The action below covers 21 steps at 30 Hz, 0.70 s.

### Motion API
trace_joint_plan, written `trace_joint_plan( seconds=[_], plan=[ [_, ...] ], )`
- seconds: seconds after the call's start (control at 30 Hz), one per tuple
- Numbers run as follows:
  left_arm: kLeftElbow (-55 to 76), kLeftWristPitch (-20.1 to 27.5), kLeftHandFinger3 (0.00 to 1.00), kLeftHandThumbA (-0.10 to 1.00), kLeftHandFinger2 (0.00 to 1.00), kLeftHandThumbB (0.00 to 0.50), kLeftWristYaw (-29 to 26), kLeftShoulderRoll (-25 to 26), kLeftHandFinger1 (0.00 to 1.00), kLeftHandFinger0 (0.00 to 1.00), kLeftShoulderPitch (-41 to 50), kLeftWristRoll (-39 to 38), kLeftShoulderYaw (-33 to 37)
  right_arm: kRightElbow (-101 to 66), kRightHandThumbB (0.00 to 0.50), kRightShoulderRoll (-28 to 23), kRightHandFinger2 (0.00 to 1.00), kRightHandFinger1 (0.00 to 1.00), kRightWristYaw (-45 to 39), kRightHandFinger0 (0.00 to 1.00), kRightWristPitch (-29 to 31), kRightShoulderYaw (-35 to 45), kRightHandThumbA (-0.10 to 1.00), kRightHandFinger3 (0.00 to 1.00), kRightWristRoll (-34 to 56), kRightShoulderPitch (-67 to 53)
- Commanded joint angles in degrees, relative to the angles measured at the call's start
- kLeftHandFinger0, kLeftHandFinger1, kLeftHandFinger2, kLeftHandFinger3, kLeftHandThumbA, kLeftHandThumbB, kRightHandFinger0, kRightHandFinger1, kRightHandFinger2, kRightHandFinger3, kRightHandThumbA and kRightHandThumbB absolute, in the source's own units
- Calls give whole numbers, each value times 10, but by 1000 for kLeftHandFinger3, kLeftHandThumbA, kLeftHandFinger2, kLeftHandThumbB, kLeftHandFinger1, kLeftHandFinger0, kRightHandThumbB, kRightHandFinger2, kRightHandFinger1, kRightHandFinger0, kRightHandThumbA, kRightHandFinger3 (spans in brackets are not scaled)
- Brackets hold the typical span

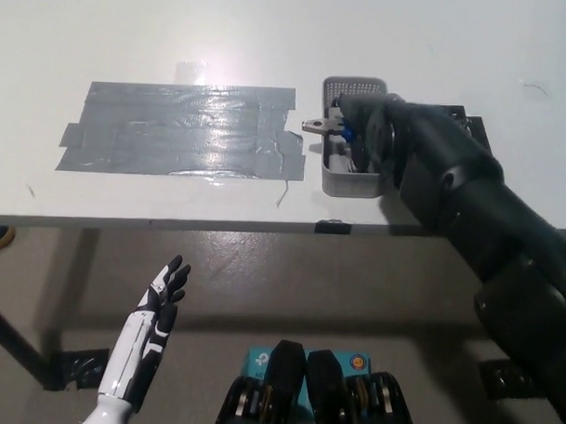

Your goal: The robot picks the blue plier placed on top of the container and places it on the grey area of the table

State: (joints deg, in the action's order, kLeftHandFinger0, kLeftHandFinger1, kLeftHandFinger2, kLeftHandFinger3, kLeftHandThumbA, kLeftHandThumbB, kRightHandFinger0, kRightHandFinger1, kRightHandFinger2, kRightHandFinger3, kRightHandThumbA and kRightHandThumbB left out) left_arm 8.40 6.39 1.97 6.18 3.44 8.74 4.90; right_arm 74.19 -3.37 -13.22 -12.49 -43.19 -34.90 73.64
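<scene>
My black right hand (365, 131) is over the grey container (351, 180) on the white counter (271, 35), fingers closed around the blue plier (328, 127), its metal jaws poking toward the grey taped area (179, 129). My white left hand (159, 301) is held open in front of the counter edge.

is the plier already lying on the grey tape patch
No, the blue plier is still at the container, its metal tip poking over the left rim, short of the grey area.

single head camera, steeply down, table (271, 25) mid-distance
</scene>
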Motion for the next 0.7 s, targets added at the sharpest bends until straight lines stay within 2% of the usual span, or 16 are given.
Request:
trace_joint_plan(
  seconds=[0.0,0.03,0.07,0.1,0.17,0.2,0.23,0.27,0.3,0.4,0.47,0.57,0.6,0.67],
  plan=[
    [17,9,1000,1000,1000,5,-1,4,1000,1000,-10,4,-5,17,283,-5,207,27,166,0,3,-53,-30,844,-88,-4],
    [18,7,1000,1000,1000,7,0,3,1000,1000,-11,2,-5,20,278,-7,240,50,178,0,5,-57,-17,842,-91,-7],
    [18,7,1000,1000,1000,1,0,3,1000,1000,-12,0,-5,22,292,-10,213,14,185,0,8,-59,-21,819,-90,-9],
    [17,6,1000,1000,1000,0,1,2,1000,1000,-13,-1,-5,23,300,-12,273,75,190,35,11,-61,-45,799,-89,-11],
    [19,6,1000,1000,1000,0,1,2,1000,1000,-13,0,-5,27,307,-16,240,22,205,0,20,-69,-99,773,-92,-15],
    [19,6,1000,1000,1000,0,0,2,1000,1000,-12,0,-5,28,304,-18,271,70,211,5,24,-71,-100,755,-92,-17],
    [19,7,1000,1000,1000,0,0,2,1000,1000,-12,-2,-6,30,321,-19,209,1,213,0,26,-73,-100,756,-92,-19],
    [19,7,1000,1000,1000,0,0,3,1000,1000,-12,-2,-6,32,320,-19,205,0,215,0,27,-74,-100,756,-91,-19],
    [19,7,1000,1000,1000,0,1,3,1000,1000,-12,-3,-6,32,318,-20,145,0,223,0,30,-77,-100,753,-93,-21],
    [18,10,1000,1000,1000,0,2,2,1000,1000,-12,-8,-6,33,328,-24,116,0,237,0,40,-77,-81,747,-91,-19],
    [18,12,1000,1000,979,0,2,2,1000,1000,-13,-7,-6,33,309,-26,98,0,248,0,48,-79,-100,746,-94,-15],
    [17,12,1000,1000,975,0,2,2,1000,1000,-13,-6,-6,36,309,-26,95,0,253,0,51,-79,-100,745,-96,-14],
    [18,9,1000,1000,951,0,2,3,1000,1000,-13,-8,-7,30,309,-31,74,3,272,0,68,-71,-100,689,-92,-8],
    [20,4,1000,1000,943,0,4,3,1000,1000,-11,-10,-7,27,317,-32,68,0,273,0,70,-66,-100,672,-89,1]
  ],
)
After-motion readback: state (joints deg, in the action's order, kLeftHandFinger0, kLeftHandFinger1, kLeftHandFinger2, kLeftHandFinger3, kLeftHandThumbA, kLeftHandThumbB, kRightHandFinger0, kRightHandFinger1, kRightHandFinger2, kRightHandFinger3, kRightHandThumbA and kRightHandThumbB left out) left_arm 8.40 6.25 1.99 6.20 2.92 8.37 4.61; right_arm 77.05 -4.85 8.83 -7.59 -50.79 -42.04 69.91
